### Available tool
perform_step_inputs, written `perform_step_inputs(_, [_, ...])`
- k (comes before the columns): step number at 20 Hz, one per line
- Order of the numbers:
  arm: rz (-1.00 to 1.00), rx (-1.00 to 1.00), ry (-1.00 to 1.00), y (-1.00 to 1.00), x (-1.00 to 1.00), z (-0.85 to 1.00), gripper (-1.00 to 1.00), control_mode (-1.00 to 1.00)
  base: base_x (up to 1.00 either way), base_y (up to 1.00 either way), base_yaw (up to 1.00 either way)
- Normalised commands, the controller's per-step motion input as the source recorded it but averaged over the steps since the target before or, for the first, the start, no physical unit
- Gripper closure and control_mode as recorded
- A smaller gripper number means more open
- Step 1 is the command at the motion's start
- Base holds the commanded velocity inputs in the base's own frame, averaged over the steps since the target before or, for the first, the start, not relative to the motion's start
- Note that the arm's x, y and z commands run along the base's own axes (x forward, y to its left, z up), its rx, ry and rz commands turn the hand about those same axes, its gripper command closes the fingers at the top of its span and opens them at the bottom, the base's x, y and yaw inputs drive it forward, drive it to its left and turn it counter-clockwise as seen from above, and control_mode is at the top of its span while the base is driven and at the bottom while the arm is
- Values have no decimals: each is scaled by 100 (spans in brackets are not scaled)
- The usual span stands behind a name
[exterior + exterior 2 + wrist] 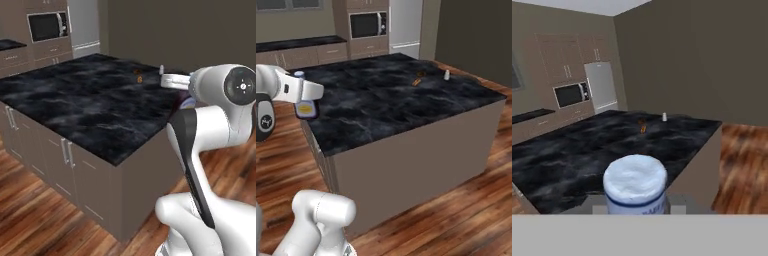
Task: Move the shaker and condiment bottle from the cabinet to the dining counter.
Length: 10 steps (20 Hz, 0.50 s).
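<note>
Condiment bottle (635,184) in hand (306,102), pale cap, blue-ringed label, in front of dining counter (587,150)

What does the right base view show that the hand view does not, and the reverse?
Right base view adds: the pincer shut on the condiment bottle, from the side, with its pale label. Hand view adds: the bottle's cap close up, and the ceiling. Both share: the dining counter, the shaker standing on its far part, a small brown thing near it, and the microwave.
</note>
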Motion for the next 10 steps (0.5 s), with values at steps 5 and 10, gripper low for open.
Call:
perform_step_inputs(5, [0, 0, 0, 0, 0, 0, 100, 100, 78, -10, -13])
perform_step_inputs(10, [0, 0, 0, 0, 0, 0, 100, 100, 68, -40, -4])
